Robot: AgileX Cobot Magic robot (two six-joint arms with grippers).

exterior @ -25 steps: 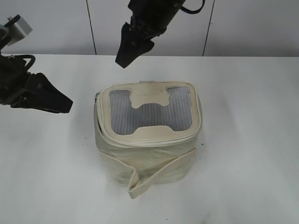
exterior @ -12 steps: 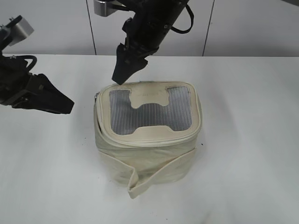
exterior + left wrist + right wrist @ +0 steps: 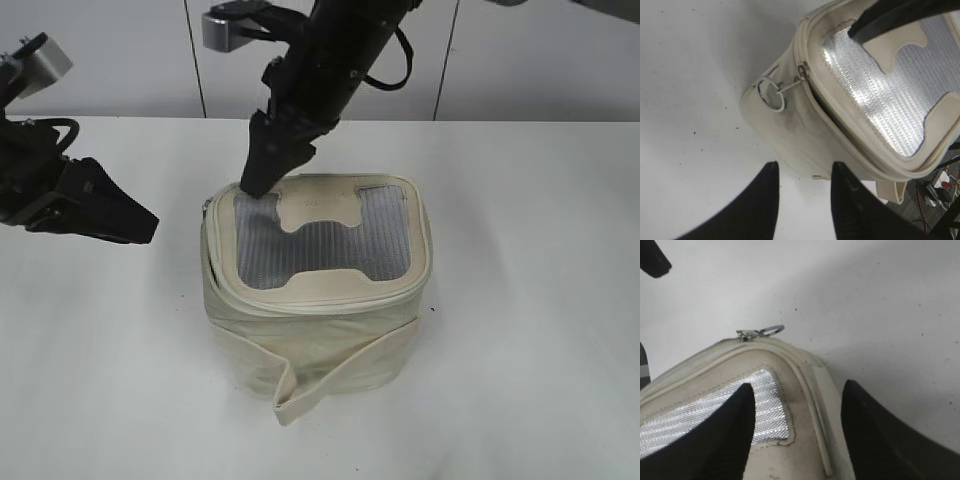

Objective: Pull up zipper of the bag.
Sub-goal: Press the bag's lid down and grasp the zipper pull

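1. The right gripper [image 3: 795, 425] is open and empty, its black fingers straddling the back left corner of the boxy cream leatherette bag [image 3: 315, 330] mid-table.
2. The left gripper [image 3: 802, 200], also open and empty, waits beside the bag.
3. Risk: closing here pinches the rim, missing the zipper [image 3: 832, 112] and its silver ring pull [image 3: 771, 330].

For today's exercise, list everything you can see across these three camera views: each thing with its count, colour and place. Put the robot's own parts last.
bag: one, cream-white, middle of the table, upright.
mesh panel: one, grey, H-shaped, on the bag's top.
zipper: one cream track round the top rim; one silver slider with a ring pull shows at the bag's left corner.
strap band: one, cream, loose across the bag's front.
table: one, white.
left claw: one, black, open, left of the bag, apart from it.
right claw: one, black, open, tips at the bag's rear left top corner.
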